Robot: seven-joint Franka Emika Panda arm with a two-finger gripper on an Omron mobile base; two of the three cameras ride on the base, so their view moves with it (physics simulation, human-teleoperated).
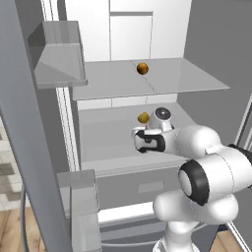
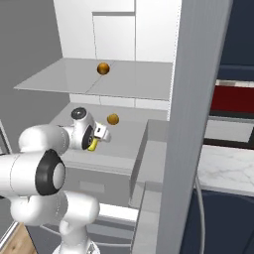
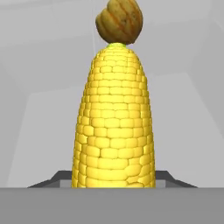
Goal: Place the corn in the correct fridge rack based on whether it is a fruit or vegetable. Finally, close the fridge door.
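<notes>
In the left base view we are reaching our gripper into the open fridge, hovering just above the fridge rack, the wide pale shelf over the grey drawer. A brown ball is sitting on that rack just beyond our hand, and a second brown ball is lying on the thinner upper shelf.

In the right base view we are seeing the corn poking out yellow below the gripper, held above the rack, with the nearer ball a little past it.

In the hand view we are clamping the jaws on the corn, which is standing up from between them, its green tip pointing at the ball behind.
</notes>
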